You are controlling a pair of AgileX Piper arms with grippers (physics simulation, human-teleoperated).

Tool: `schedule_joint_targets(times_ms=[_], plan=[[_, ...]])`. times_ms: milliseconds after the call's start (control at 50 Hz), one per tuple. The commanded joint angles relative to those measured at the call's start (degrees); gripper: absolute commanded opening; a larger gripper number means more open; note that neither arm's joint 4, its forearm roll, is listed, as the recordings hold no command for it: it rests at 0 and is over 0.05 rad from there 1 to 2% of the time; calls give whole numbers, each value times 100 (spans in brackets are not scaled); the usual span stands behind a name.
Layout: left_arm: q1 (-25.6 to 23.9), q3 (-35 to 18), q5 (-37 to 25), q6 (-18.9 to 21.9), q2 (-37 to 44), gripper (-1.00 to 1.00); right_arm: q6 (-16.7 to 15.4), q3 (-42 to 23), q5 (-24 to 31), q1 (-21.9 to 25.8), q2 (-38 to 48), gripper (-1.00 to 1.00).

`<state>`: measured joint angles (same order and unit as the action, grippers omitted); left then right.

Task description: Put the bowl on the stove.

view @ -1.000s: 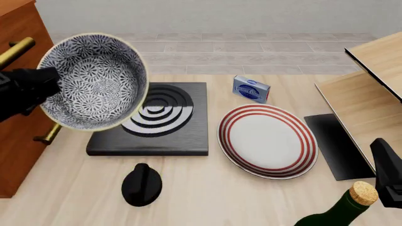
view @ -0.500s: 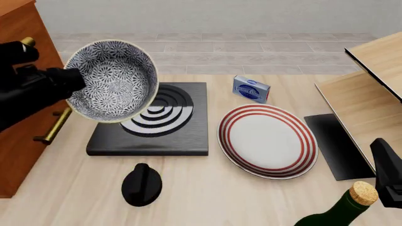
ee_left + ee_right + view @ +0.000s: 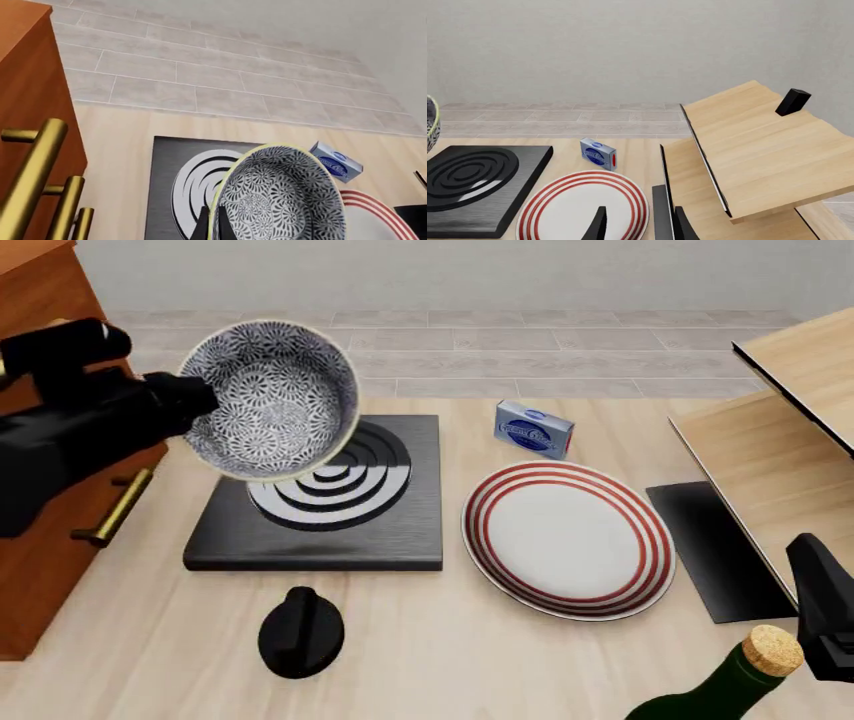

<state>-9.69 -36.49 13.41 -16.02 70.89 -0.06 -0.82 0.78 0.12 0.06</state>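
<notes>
- Black-and-white floral bowl (image 3: 271,400) is hanging in the air, tilted so its patterned inside is facing the front camera, above the left part of the stove (image 3: 320,498) and not touching it
- Left gripper (image 3: 187,400) is gripping the bowl by its left rim; in the left wrist view its dark fingers (image 3: 203,226) are showing on either side of the cream rim of the bowl (image 3: 277,197), one inside and one outside
- Stove is lying flat on the pale wood tabletop (image 3: 441,640), its ringed burner partly covered by the bowl in the front view
- Wooden cabinet (image 3: 47,440) with brass handles (image 3: 33,175) is standing just left of the stove, behind the left arm
- Red-ringed white plate (image 3: 570,538) is sitting just right of the stove, apart from it
- Small blue box (image 3: 534,430) is standing beyond the plate, near the stove's far right corner
- Black knob (image 3: 300,632) is resting on the tabletop, on the near side of the stove
- Right gripper (image 3: 637,225) is hovering low at the right, its two fingers apart and holding nothing, over the plate's edge (image 3: 584,202) in the right wrist view
- Green bottle with cork (image 3: 727,680) is showing at the near right corner
- Light wood shelf unit (image 3: 787,430) is standing at the far right
</notes>
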Motion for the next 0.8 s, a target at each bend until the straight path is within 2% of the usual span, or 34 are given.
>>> schedule_joint_targets(times_ms=[20,440,600,740,800], plan=[[-82,-168,173,-64,319,-100,1,0,1,0,0,100],[-25,-274,444,-351,769,-100,2,0,3,0,0,100],[-201,-210,705,-824,923,-100,0,0,1,0,0,100],[-249,-87,991,-1012,1130,-100,1,0,0,0,0,100],[-241,-87,1028,-970,1212,-100,-1,0,0,0,0,100]])
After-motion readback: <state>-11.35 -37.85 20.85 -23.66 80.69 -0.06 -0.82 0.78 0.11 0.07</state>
